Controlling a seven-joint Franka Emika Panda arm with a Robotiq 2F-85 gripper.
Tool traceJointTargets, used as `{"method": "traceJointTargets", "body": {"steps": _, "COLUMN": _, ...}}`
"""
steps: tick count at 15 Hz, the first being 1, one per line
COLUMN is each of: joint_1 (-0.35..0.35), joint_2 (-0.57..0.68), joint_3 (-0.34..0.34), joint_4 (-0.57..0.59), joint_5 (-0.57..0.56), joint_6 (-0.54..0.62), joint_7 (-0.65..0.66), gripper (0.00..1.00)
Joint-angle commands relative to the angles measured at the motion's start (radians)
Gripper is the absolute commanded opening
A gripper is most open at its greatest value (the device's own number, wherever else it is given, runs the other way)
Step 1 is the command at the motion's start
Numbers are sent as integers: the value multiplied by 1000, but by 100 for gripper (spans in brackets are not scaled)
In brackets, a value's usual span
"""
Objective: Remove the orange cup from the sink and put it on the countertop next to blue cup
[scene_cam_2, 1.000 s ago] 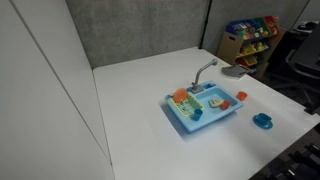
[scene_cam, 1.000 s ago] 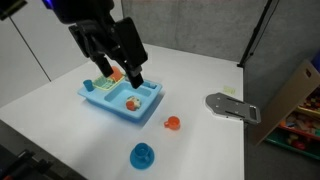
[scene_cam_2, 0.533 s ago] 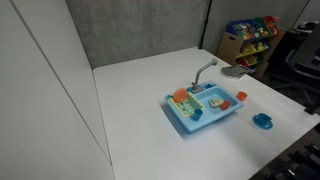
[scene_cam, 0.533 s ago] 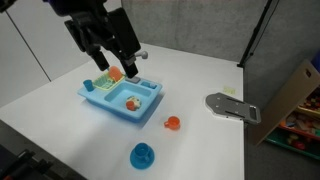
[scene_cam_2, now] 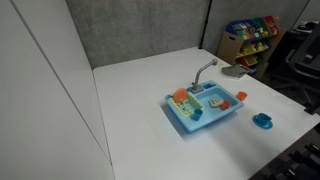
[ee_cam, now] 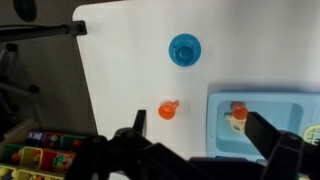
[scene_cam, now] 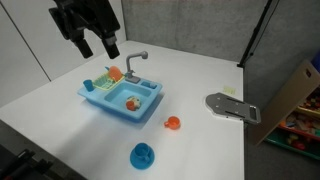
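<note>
The orange cup point(scene_cam: 172, 123) stands on the white countertop point(scene_cam: 200, 70), outside the sink point(scene_cam: 100, 100) and just off its front corner. It is upright as far as can be told. The blue cup point(scene_cam: 143, 155) sits near it, apart and not touching; the wrist view shows the same pairing, orange cup point(ee_cam: 168, 110) and blue cup point(ee_cam: 184, 49), with bare surface between them. One small orange piece point(scene_cam: 131, 102) remains in the basin; its nature cannot be made out.

The change noted: a second ago the gripper point(scene_cam: 97, 48) hung high over the sink beside the faucet point(scene_cam: 133, 62). It has since risen slightly and drawn back, and is now high above the far end of the toy. Its fingers point(ee_cam: 268, 135) are spread wide and carry nothing.

Assessment: the cup did not move during this retreat. The placement appears complete and the arm is withdrawing. Whether the gap to the blue cup satisfies "next to" is a matter of judgement.
</note>
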Motion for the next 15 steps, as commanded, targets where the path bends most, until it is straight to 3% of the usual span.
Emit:
{"method": "traceJointTargets", "body": {"steps": 1, "joint_1": 38, "joint_2": 97, "joint_3": 7, "joint_4": 92, "joint_5": 27, "joint_6": -76, "joint_7": 9, "gripper": 100}}
{"method": "traceJointTargets", "body": {"steps": 11, "joint_1": 107, "joint_2": 346, "joint_3": -17, "joint_4": 215, "joint_5": 168, "joint_6": -42, "joint_7": -91, "gripper": 100}}
{"method": "traceJointTargets", "body": {"steps": 15, "joint_1": 107, "joint_2": 343, "joint_3": -13, "joint_4": 194, "joint_5": 159, "joint_6": -36, "joint_7": -72, "gripper": 100}}
